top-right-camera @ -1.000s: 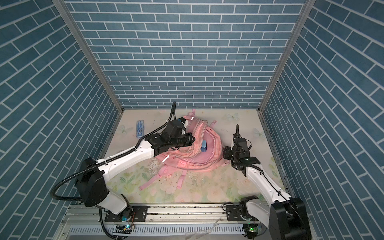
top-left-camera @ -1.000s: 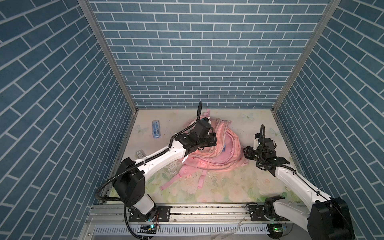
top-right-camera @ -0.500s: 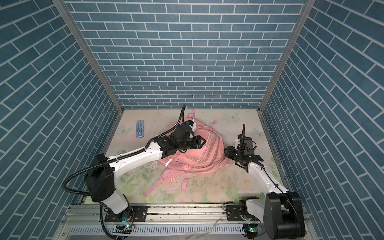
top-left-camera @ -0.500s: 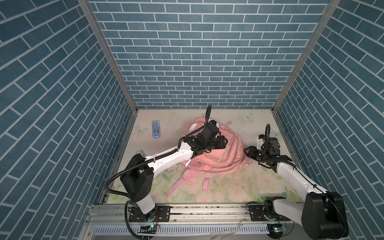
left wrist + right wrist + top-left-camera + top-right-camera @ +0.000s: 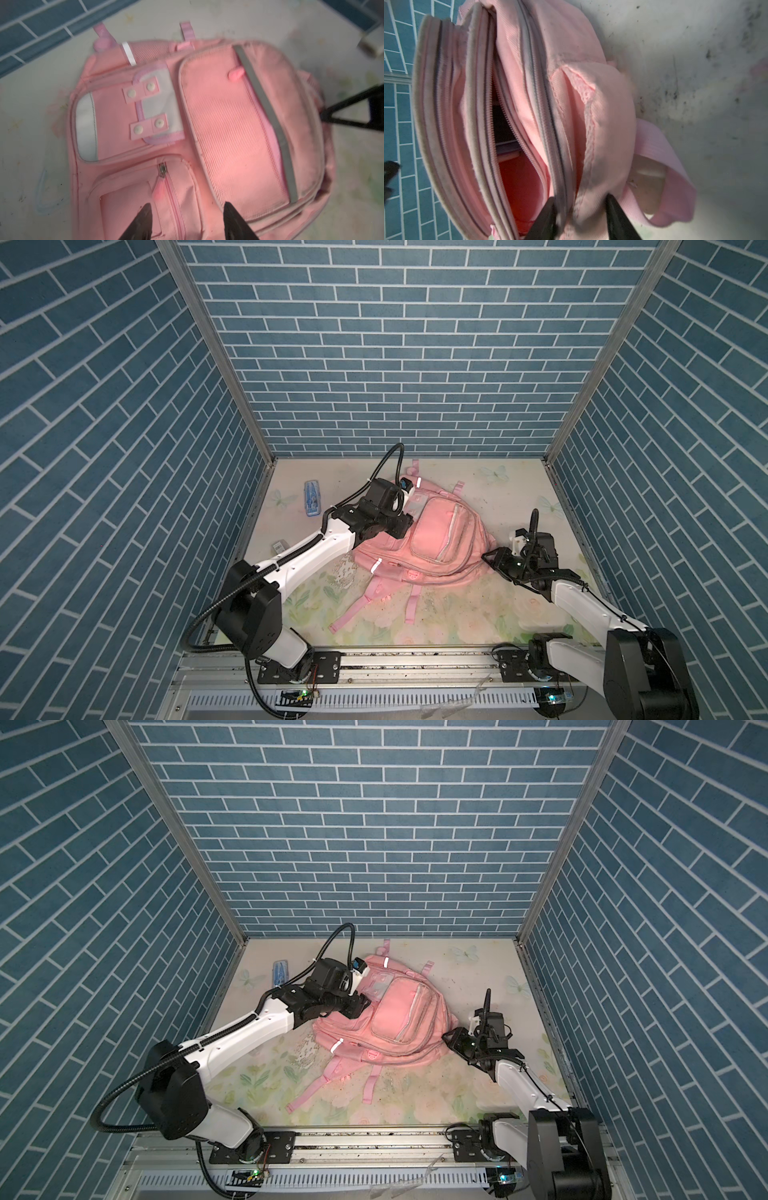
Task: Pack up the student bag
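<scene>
Two grippers, one bag. Farthest out, well clear of the left fingers, a blue case (image 5: 312, 498) lies on the table (image 5: 478, 614), not yet packed.

The left gripper (image 5: 187, 205) has its fingers spread with nothing between them, and it hangs just over the student bag (image 5: 432, 539). The bag lies mid-table, front pockets up. Just ahead of the fingertips is the zipper pull (image 5: 162, 172) of the small front pocket (image 5: 135, 197), which looks zipped shut. By my read, that hand is empty so it can go and fetch something.

The right gripper (image 5: 581, 198) has its fingers closing on a thick fold of the bag's top edge, right beside a zip track. The carry loop (image 5: 670, 166) lies just outside one finger. I'd say that pinch is meant to hold the mouth wide.

And it gapes. The main compartment (image 5: 508, 145) stands open just past the fingertips, showing orange-red lining. Flat edges sit inside, dark and pale purple. They may be books, but it's too dim to call.
</scene>
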`<action>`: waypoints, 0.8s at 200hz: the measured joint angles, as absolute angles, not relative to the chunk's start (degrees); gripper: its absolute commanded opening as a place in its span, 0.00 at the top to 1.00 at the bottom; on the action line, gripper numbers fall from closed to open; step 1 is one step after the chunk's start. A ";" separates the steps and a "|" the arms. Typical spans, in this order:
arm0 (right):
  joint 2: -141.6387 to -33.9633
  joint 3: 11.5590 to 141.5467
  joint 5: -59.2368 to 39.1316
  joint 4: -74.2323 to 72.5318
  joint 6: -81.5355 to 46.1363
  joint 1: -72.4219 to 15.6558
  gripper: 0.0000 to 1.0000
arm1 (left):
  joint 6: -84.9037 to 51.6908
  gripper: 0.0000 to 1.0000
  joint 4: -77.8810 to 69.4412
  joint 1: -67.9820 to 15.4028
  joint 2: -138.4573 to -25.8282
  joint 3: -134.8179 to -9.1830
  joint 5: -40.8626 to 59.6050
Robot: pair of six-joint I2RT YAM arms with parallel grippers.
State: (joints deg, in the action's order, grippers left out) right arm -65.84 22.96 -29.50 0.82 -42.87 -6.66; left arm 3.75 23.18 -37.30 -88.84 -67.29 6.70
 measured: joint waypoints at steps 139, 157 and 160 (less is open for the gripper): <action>-87.94 39.88 -36.51 5.82 -32.12 1.28 1.00 | 29.95 0.59 16.60 -39.68 -82.19 -50.15 2.96; -90.32 42.70 -36.75 7.16 -30.17 2.37 1.00 | 31.27 0.63 14.94 -39.72 -83.94 -50.15 2.20; -90.74 43.22 -36.75 7.38 -29.82 2.55 1.00 | 31.51 0.63 14.66 -39.72 -84.20 -50.15 2.13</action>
State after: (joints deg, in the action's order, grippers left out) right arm -90.74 43.22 -36.75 7.38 -29.82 2.55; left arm 31.51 14.66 -39.72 -84.20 -50.15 2.13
